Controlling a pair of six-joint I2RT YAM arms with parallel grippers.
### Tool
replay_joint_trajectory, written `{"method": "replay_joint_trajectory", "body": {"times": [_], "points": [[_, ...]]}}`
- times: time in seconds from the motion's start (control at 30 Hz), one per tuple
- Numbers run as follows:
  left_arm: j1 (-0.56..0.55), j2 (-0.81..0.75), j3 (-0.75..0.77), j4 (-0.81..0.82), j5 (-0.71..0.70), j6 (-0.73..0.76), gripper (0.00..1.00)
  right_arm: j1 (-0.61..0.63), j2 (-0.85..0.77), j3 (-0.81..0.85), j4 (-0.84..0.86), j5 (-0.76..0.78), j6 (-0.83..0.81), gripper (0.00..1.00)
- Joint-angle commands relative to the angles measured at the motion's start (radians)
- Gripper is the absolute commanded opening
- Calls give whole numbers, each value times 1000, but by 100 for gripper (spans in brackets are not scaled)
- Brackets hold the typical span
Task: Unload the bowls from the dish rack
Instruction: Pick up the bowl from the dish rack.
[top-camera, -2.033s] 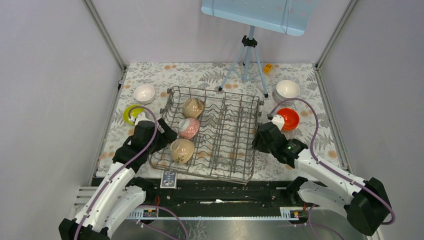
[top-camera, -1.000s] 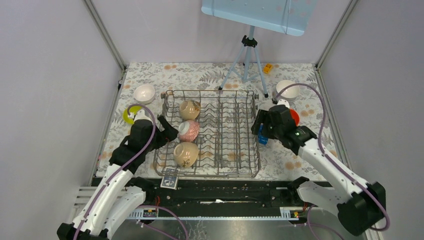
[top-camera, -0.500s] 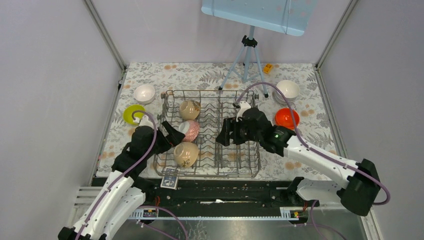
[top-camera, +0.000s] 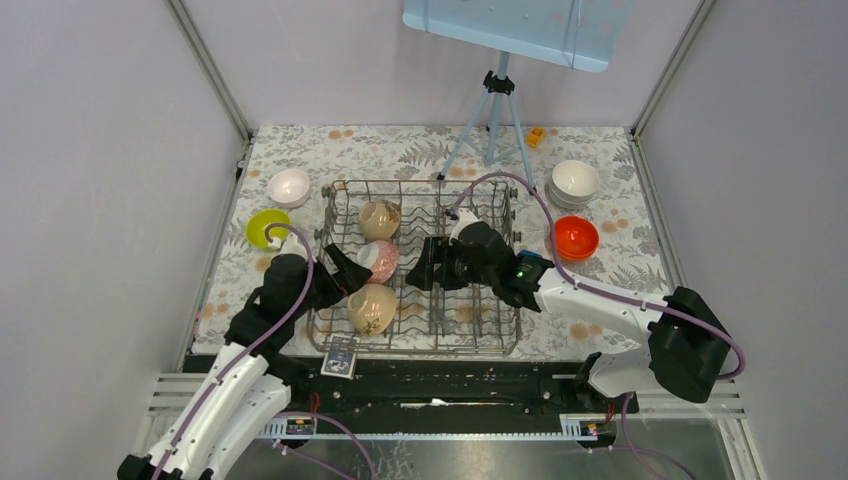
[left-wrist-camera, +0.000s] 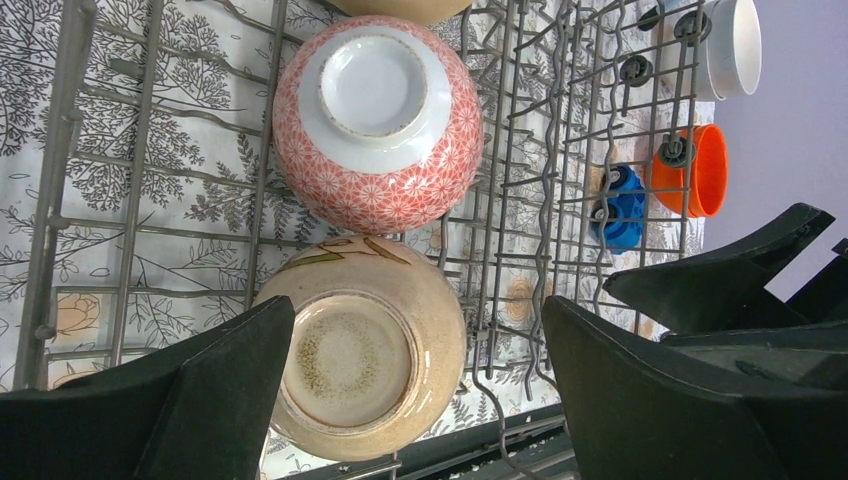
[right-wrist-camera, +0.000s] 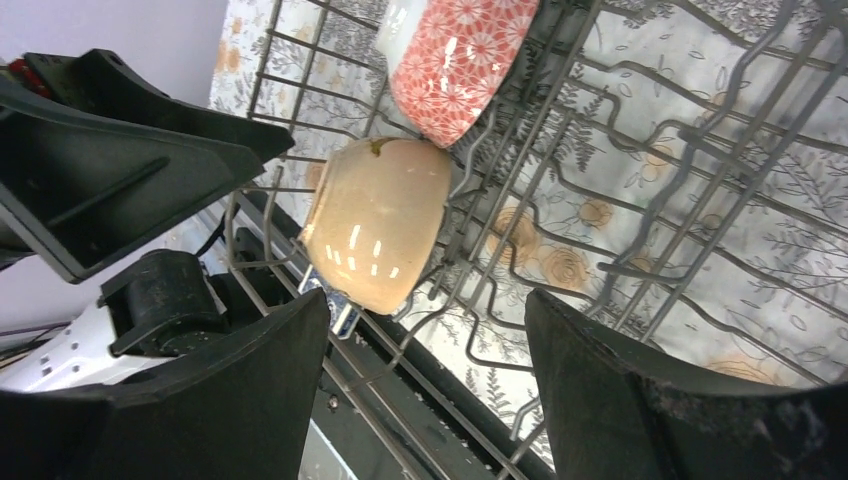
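Note:
The grey wire dish rack (top-camera: 420, 205) sits mid-table with three bowls on their sides in its left column: a beige one (top-camera: 381, 217) at the back, a pink patterned one (top-camera: 378, 259) in the middle, and a beige one (top-camera: 369, 307) nearest me. My left gripper (top-camera: 345, 280) hangs open at the rack's left rim. In the left wrist view the left gripper (left-wrist-camera: 417, 310) straddles the near beige bowl (left-wrist-camera: 360, 365) without touching it. My right gripper (top-camera: 425, 270) is open over the rack's middle, pointing left. The right gripper (right-wrist-camera: 428, 300) faces that beige bowl (right-wrist-camera: 375, 225) and holds nothing.
Outside the rack stand a white bowl (top-camera: 289, 186) and a lime bowl (top-camera: 265, 226) on the left, and stacked white bowls (top-camera: 575, 180) and an orange-red bowl (top-camera: 575, 237) on the right. A blue block (left-wrist-camera: 620, 205) lies by the rack's right side. A tripod (top-camera: 493, 120) stands behind.
The right arm swung left from beside the rack's right edge to over its middle. The left gripper edged toward the near beige bowl. The rack, skewed two seconds ago, now sits straight.

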Motion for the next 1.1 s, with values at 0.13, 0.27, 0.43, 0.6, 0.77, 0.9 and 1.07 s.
{"method": "replay_joint_trajectory", "body": {"times": [0.13, 0.27, 0.43, 0.6, 0.77, 0.9, 1.07], "points": [[-40, 9, -7, 72, 31, 0, 96, 26, 8, -22, 128, 4, 80, 76], [-207, 48, -7, 70, -113, -41, 92, 40, 8, -59, 150, -2, 98, 74], [-394, 91, 14, 23, -329, -128, 92, 67, 32, -97, 215, -23, 150, 71], [-400, 67, 54, -104, -450, -184, 92, 108, 103, -71, 258, -35, 205, 70], [-400, 27, 65, -149, -503, -189, 92, 110, 148, -75, 280, -16, 287, 68], [-399, 34, 40, -152, -498, -212, 92, 111, 187, -81, 336, -33, 356, 65], [-400, 19, 7, -161, -514, -242, 90, 111, 223, -95, 399, -41, 414, 61]]}}
